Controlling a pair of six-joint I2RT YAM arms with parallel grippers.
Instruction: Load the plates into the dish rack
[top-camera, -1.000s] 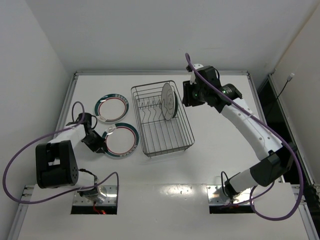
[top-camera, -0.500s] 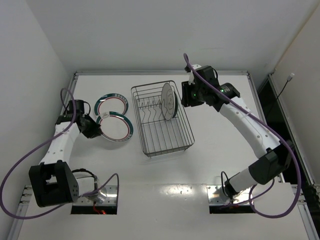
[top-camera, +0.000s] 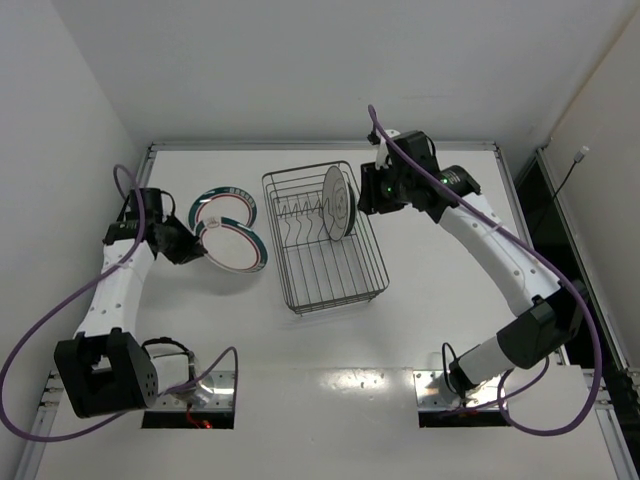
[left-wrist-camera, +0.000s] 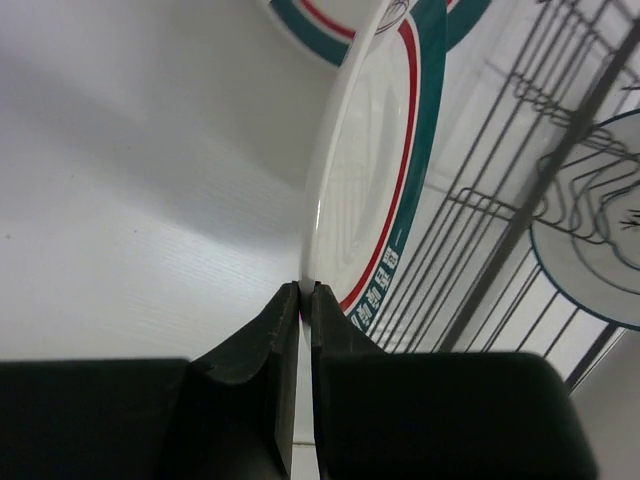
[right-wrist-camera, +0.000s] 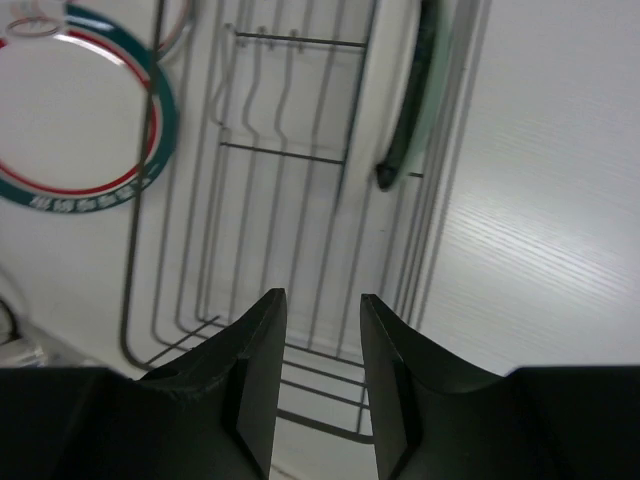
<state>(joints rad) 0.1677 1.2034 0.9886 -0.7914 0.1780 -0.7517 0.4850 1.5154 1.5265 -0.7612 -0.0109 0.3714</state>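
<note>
My left gripper (top-camera: 186, 246) is shut on the rim of a white plate with a teal-and-red rim (top-camera: 236, 247), held tilted above the table left of the dish rack (top-camera: 322, 238). In the left wrist view the fingertips (left-wrist-camera: 305, 292) pinch that plate's edge (left-wrist-camera: 372, 170). The second rimmed plate (top-camera: 225, 207) lies flat on the table behind it. The white plate with a dark motif (top-camera: 337, 200) stands upright in the rack, with the dark teal plate (right-wrist-camera: 410, 110) right beside it. My right gripper (right-wrist-camera: 322, 300) is open and empty above the rack's far right side (top-camera: 368, 196).
The wire rack's prongs (top-camera: 295, 210) stand left of the loaded plates. The raised table rim (top-camera: 140, 190) runs along the left edge, close to my left arm. White walls enclose the table at the back and sides.
My left gripper has lifted the rimmed plate off the table and carried it farther back, next to the other rimmed plate. The right gripper has shifted slightly left over the rack.
</note>
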